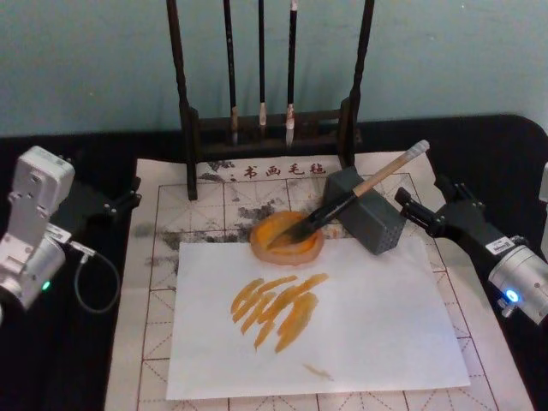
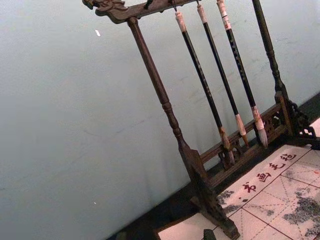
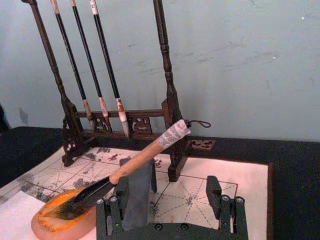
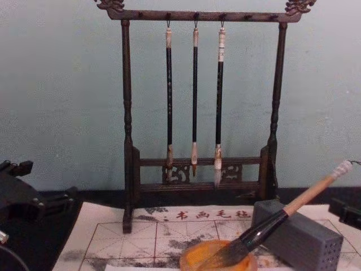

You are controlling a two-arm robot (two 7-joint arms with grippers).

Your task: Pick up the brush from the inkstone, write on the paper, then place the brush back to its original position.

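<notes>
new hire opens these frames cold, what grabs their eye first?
Probably the orange strokes across the white sheet at table centre. Next, the brush: bristles in the orange inkstone, handle propped on the grey block toward the open right gripper. Behind stands the dark rack with three thin hanging brushes.

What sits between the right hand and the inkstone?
In the head view, the grey block lies between the right hand and the inkstone, propping the brush.

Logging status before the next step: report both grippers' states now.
Left gripper: parked at the table's left edge, holding nothing; open.
Right gripper: open, empty, to the right of the large wooden-handled brush.
</notes>
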